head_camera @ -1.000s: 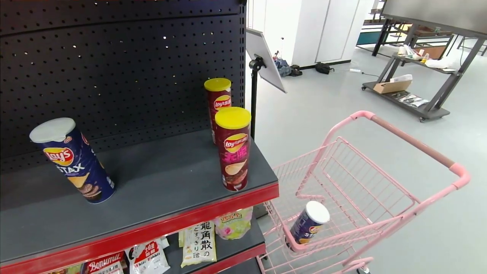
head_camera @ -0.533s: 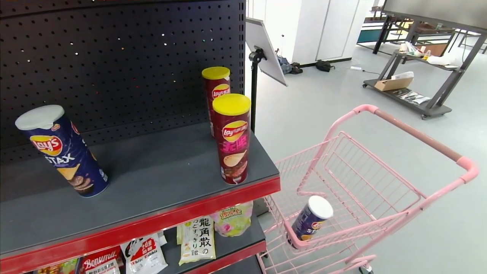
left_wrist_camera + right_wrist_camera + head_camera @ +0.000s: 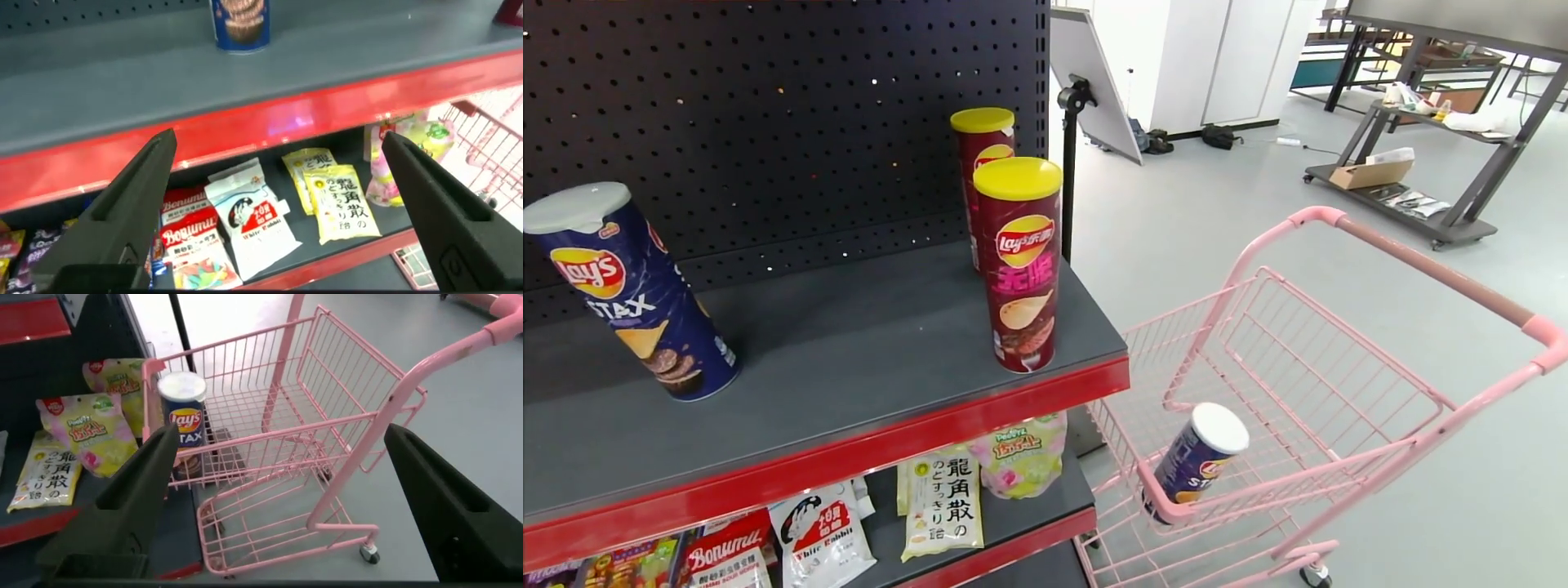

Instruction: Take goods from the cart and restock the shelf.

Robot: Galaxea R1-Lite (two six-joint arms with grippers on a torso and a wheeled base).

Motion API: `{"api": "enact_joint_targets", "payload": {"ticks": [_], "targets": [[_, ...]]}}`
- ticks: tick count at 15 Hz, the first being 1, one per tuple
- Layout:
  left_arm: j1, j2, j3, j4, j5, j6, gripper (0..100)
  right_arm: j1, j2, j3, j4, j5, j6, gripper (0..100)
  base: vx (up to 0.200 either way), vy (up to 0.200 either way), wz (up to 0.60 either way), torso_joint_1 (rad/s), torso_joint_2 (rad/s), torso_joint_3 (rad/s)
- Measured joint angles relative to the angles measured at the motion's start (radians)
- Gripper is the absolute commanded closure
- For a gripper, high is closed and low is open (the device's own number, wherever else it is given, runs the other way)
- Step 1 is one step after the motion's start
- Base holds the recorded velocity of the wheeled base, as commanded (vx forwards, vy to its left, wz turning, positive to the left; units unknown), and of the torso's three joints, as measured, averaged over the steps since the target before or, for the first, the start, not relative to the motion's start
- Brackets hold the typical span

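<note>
- Three chip cans stand on the shelf: a blue can toward the shelf's left, a red can at its right front corner, and a second red can right behind that one, near the shelf's pegboard back.
- The pink cart is parked just beside the shelf's right end, and one last blue can stands in the basket corner nearest the shelf.
- The left gripper hangs in front of the shelf's red edge with its fingers spread wide and nothing between them.
- The right gripper is likewise spread and empty, in front of the cart off the shelf's right end.
- Snack bags lie on the tier below the shelf.
- By the look of it the restocking is well advanced: three cans are placed, and one is left to lift from the cart and set down.
</note>
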Motion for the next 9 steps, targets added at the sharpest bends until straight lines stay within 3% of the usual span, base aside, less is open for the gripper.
{"api": "enact_joint_targets", "payload": {"ticks": [4, 9], "targets": [[0.000, 0.000, 0.001, 0.001, -0.001, -0.001, 0, 0.000, 0.000, 0.000, 0.001, 0.002, -0.001, 0, 0.000, 0.000, 0.00, -0.118, 0.34, 0.206], [0.000, 0.000, 0.000, 0.000, 0.000, -0.002, 0, 0.004, 0.011, -0.018, 0.001, 0.013, -0.010, 0, 0.000, 0.000, 0.00, -0.009, 0.03, 0.020]]}}
